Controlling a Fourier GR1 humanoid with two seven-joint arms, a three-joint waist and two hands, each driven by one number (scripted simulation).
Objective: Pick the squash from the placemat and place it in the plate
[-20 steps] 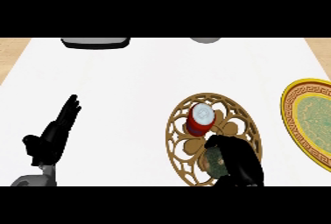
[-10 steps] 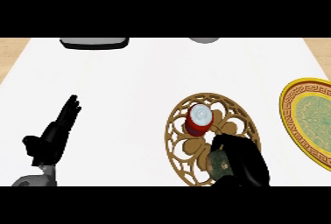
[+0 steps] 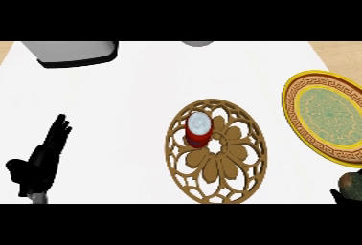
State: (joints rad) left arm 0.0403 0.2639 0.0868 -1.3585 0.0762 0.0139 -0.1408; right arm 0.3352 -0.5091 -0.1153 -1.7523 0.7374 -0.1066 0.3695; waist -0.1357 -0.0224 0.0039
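The dark green squash (image 3: 352, 182) shows at the lower right corner, off the placemat and just below the plate's near rim. My right hand (image 3: 339, 195) is curled round it; only a bit of black finger shows there. The wooden openwork placemat (image 3: 216, 168) lies in the middle of the counter. The yellow-rimmed plate (image 3: 295, 116) with a green patterned centre sits at the right edge. My left hand (image 3: 42, 163) rests open at the lower left, fingers pointing up.
A red can with a white lid (image 3: 198, 129) stands on the placemat's upper left part. A grey appliance (image 3: 71, 52) sits at the back left, and a small grey object (image 3: 198, 43) at the back centre.
My right hand has gone from over the placemat's right part to the lower right corner, taking the squash with it. The left hand has not moved.
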